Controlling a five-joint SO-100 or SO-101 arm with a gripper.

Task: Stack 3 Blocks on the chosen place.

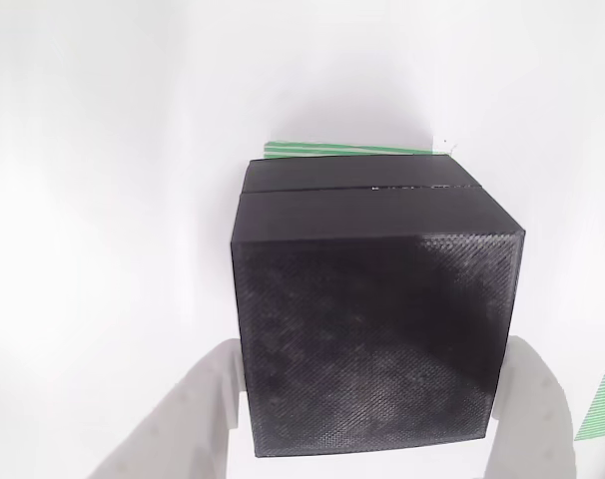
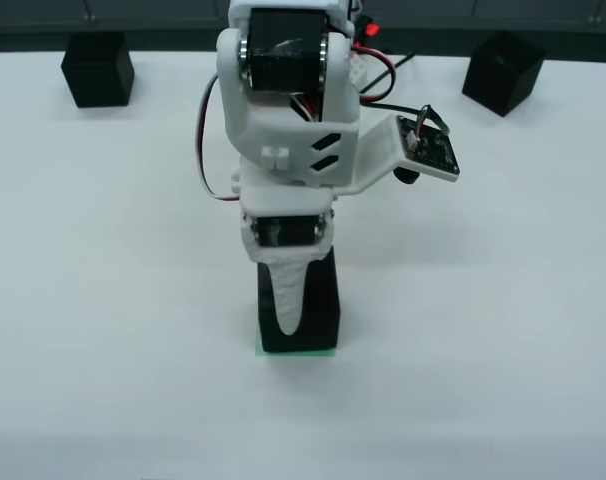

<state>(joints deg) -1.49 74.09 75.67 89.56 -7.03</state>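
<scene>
Black and matte, the finely textured cube [image 1: 372, 329] fills the wrist view, its woven-looking near face toward the lens and a thin seam line crossing its top. It sits between the two pale grey fingers [image 1: 208, 419] of the claw [image 1: 372, 439], which flank its left and right sides; the fingers look pressed to it, so I judge the claw to be clenched on this block. In the fixed front view the same cube [image 2: 318, 315] stands on the white table [image 2: 103, 300] with a thin edge of the green-and-white striped square patch [image 2: 298, 351] peeping out under its base, so the block rests on the chosen place.

By my reading, this is the placing of the first block. The next move calls for the claw to let go and lift straight up without dragging the cube off the patch, then travel to one of the two spare cubes.

Those two show in the front view: one black cube [image 2: 98, 68] at the far left and another [image 2: 502, 72] at the far right, both near the table's back edge and well apart from the patch. That view also gives the white arm [image 2: 293, 110] with its red and black wires. The wrist view, in turn, gives the seam and a sliver of green stripes [image 1: 352, 150] beyond the cube's far edge.
</scene>
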